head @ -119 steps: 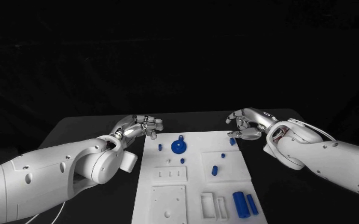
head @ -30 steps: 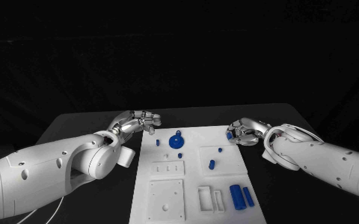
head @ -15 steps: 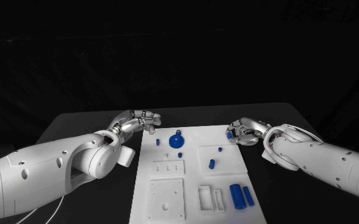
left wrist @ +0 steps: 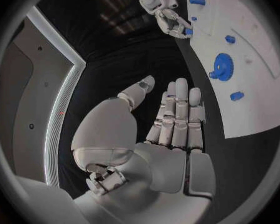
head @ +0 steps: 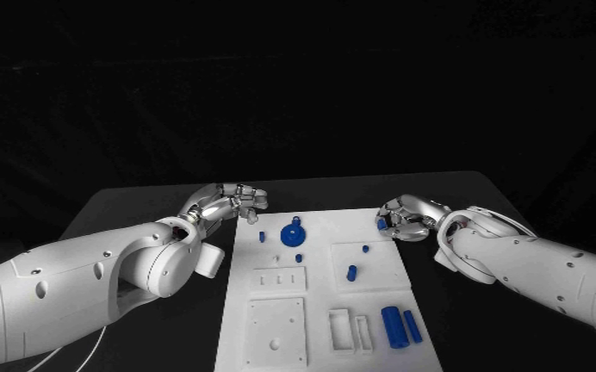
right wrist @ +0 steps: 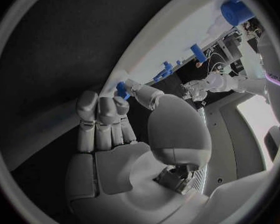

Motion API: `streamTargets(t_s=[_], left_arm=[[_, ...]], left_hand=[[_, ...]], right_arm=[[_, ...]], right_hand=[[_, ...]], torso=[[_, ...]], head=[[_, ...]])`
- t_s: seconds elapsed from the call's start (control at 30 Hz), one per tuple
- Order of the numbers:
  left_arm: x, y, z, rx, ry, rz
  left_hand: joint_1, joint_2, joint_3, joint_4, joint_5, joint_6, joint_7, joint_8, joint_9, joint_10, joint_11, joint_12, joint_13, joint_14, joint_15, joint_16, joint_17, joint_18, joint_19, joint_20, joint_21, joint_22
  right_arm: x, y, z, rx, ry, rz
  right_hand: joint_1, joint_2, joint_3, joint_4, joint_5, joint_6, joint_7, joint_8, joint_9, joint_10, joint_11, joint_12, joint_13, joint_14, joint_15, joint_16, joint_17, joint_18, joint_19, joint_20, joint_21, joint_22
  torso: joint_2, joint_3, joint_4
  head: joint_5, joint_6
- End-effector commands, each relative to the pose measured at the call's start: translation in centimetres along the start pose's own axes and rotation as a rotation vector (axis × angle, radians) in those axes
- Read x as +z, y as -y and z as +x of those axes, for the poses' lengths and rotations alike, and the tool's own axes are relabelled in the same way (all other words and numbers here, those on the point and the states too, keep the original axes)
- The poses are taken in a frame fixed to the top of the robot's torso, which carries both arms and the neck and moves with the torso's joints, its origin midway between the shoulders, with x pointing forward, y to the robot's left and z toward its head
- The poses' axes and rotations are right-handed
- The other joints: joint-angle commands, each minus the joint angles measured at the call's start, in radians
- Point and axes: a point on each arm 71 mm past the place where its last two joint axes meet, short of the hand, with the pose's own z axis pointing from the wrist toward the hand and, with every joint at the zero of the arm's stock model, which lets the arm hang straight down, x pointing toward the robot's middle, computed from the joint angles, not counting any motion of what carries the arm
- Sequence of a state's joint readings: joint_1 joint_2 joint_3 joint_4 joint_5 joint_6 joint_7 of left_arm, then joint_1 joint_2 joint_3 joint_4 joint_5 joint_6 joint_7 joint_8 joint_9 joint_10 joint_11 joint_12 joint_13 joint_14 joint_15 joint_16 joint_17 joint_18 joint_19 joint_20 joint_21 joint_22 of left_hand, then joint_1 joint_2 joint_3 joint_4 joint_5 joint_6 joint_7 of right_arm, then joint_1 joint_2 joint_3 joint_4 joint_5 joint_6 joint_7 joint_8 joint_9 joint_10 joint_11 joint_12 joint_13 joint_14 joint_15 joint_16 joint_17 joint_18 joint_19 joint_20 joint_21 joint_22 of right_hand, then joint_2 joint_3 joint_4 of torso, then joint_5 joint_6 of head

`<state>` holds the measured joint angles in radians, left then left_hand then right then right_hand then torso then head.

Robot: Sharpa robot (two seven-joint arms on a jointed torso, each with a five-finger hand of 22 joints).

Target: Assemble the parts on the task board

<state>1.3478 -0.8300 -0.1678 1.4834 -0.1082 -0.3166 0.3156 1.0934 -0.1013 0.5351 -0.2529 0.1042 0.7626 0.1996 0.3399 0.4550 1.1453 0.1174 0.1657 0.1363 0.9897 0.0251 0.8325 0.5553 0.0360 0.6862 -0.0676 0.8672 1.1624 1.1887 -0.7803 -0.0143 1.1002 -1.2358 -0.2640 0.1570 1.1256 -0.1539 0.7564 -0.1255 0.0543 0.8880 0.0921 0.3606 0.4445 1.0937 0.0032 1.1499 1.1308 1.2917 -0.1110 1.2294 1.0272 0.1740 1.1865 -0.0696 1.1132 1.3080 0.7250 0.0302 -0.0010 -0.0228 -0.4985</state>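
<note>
The task board [head: 317, 303], a flat matte white plate with recessed rectangles and raised frames, lies lengthwise down the lower middle of the head view on the black worktop [head: 137, 204]. Nearest the camera, at the board's lower right, two smooth blue cylinders [head: 399, 326] lie side by side just beside a white slotted frame [head: 350, 331]. Farther up, a short blue peg [head: 351, 273] sits on a square panel right of centre, with smaller blue studs around it. Beyond that, a toothed blue gear [head: 293, 235] lies left of centre, a small blue pin [head: 261, 237] near it on the left.

At the board's far right edge, the right hand [head: 407, 217] is closing on a small blue part [head: 382, 226] between thumb and fingertip. The right wrist view [right wrist: 109, 129] shows this more plainly: the blue piece [right wrist: 122, 89] is between the fingertips, not yet gripped, over the board's white rim, the other silver fingers lying together, lightly curled.

At the far left corner of the board, the left hand [head: 230, 202] hovers over the dark worktop, holding nothing. Its wrist view [left wrist: 171, 129] shows metallic segmented fingers straight and side by side, thumb apart, and also the gear [left wrist: 222, 67] with its teeth clear, which the head view barely resolves.
</note>
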Motion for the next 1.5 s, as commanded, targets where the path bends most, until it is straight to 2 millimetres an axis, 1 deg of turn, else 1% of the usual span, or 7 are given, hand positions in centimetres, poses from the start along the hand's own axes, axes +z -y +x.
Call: streamTargets(t_s=[0.03, 0.23, 0.57, 0.8, 0.97, 1.2, 1.5], left_arm=[[0.0, 0.1, 0.3, 0.003, -0.018, 0.005], [0.0, 0.1, 0.5, 0.021, -0.038, 0.000], [-0.1, 0.0, 0.8, 0.049, -0.072, -0.023], [-0.1, -0.3, 1.4, 0.081, -0.095, -0.073], [0.1, -0.6, 2.3, 0.106, -0.121, -0.135], [0.5, -0.9, 3.7, 0.164, -0.145, -0.218], [1.5, -1.4, 5.2, 0.238, -0.205, -0.296]], left_hand=[[-0.006, 0.004, 0.005, 0.003, -0.004, -0.002, -0.004, -0.003, 0.001, 0.001, 0.006, -0.006, 0.002, -0.007, -0.001, 0.003, -0.002, 0.014, -0.007, -0.006, 0.007, -0.001], [-0.013, 0.008, 0.003, 0.006, -0.007, 0.016, -0.014, 0.007, 0.007, 0.019, -0.002, 0.005, 0.008, -0.005, -0.003, 0.007, -0.003, 0.014, -0.008, -0.007, 0.012, -0.003], [-0.042, 0.015, -0.009, 0.019, -0.016, 0.106, -0.051, 0.038, 0.021, 0.129, -0.055, 0.068, 0.049, 0.034, -0.030, 0.053, 0.013, 0.013, 0.004, -0.024, 0.031, -0.014], [-0.075, 0.011, -0.020, 0.035, -0.024, 0.144, -0.065, 0.037, 0.019, 0.177, -0.079, 0.096, 0.078, 0.058, -0.051, 0.089, 0.027, 0.011, 0.023, -0.043, 0.050, -0.025], [-0.107, -0.004, -0.030, 0.057, -0.044, 0.155, -0.072, 0.029, 0.015, 0.209, -0.094, 0.118, 0.103, 0.084, -0.070, 0.117, 0.038, 0.014, 0.046, -0.059, 0.068, -0.030], [-0.152, -0.034, -0.041, 0.095, -0.052, 0.144, -0.071, 0.007, 0.007, 0.219, -0.097, 0.132, 0.133, 0.095, -0.083, 0.137, 0.044, 0.013, 0.060, -0.076, 0.084, -0.040], [-0.194, -0.044, -0.044, 0.146, -0.053, 0.148, -0.078, -0.003, 0.005, 0.238, -0.106, 0.168, 0.172, 0.117, -0.101, 0.168, 0.053, 0.014, 0.079, -0.092, 0.103, -0.049]], right_arm=[[0.1, -0.2, 0.0, -0.021, 0.026, 0.003], [0.3, -0.9, 0.1, -0.062, 0.046, 0.014], [0.6, -2.9, -0.5, -0.168, 0.067, 0.039], [1.0, -6.1, -1.4, -0.238, 0.076, 0.037], [1.4, -8.6, -1.7, -0.265, 0.065, 0.029], [1.9, -12.8, -1.4, -0.343, 0.052, -0.026], [2.2, -17.5, 0.2, -0.413, 0.039, -0.077]], right_hand=[[-0.007, 0.002, 0.000, -0.006, -0.005, 0.110, 0.007, 0.009, 0.005, -0.006, -0.015, 0.003, -0.002, 0.002, -0.009, -0.003, 0.002, 0.088, 0.000, -0.005, 0.007, 0.014], [-0.022, -0.005, -0.021, -0.008, -0.005, 0.125, 0.000, 0.018, 0.013, 0.001, -0.023, 0.004, -0.002, 0.005, -0.016, -0.002, 0.004, 0.088, 0.006, -0.007, 0.010, 0.013], [-0.031, -0.008, -0.046, -0.016, -0.005, 0.146, -0.011, 0.029, 0.022, 0.020, -0.033, 0.004, -0.005, 0.012, -0.026, 0.001, 0.007, 0.088, 0.016, -0.012, 0.013, 0.010], [-0.031, -0.013, -0.044, -0.014, -0.005, 0.151, -0.013, 0.030, 0.024, 0.025, -0.035, 0.003, -0.006, 0.014, -0.027, 0.002, 0.008, 0.088, 0.019, -0.013, 0.013, 0.009], [-0.036, -0.032, -0.039, -0.003, -0.005, 0.154, -0.014, 0.028, 0.024, 0.029, -0.036, 0.000, -0.008, 0.015, -0.028, 0.001, 0.008, 0.088, 0.023, -0.013, 0.013, 0.007], [-0.040, -0.067, -0.026, 0.025, -0.005, 0.157, -0.015, 0.024, 0.023, 0.033, -0.036, -0.005, -0.008, 0.017, -0.028, 0.000, 0.009, 0.088, 0.028, -0.013, 0.012, 0.004], [-0.041, -0.088, -0.011, 0.059, -0.005, 0.158, -0.014, 0.019, 0.022, 0.035, -0.036, -0.008, -0.007, 0.019, -0.027, -0.002, 0.008, 0.088, 0.031, -0.012, 0.011, 0.002]], torso=[[0.000, 0.0000, -0.0004], [0.000, -0.0001, -0.0007], [-0.001, -0.0019, -0.0026], [-0.005, -0.0029, -0.0038], [-0.013, -0.0079, -0.0073], [-0.030, -0.0126, -0.0102], [-0.051, -0.0176, -0.0089]], head=[[0.000, 0.000], [0.000, 0.000], [-0.003, 0.004], [-0.005, 0.009], [-0.002, 0.013], [0.005, 0.015], [0.014, 0.008]])
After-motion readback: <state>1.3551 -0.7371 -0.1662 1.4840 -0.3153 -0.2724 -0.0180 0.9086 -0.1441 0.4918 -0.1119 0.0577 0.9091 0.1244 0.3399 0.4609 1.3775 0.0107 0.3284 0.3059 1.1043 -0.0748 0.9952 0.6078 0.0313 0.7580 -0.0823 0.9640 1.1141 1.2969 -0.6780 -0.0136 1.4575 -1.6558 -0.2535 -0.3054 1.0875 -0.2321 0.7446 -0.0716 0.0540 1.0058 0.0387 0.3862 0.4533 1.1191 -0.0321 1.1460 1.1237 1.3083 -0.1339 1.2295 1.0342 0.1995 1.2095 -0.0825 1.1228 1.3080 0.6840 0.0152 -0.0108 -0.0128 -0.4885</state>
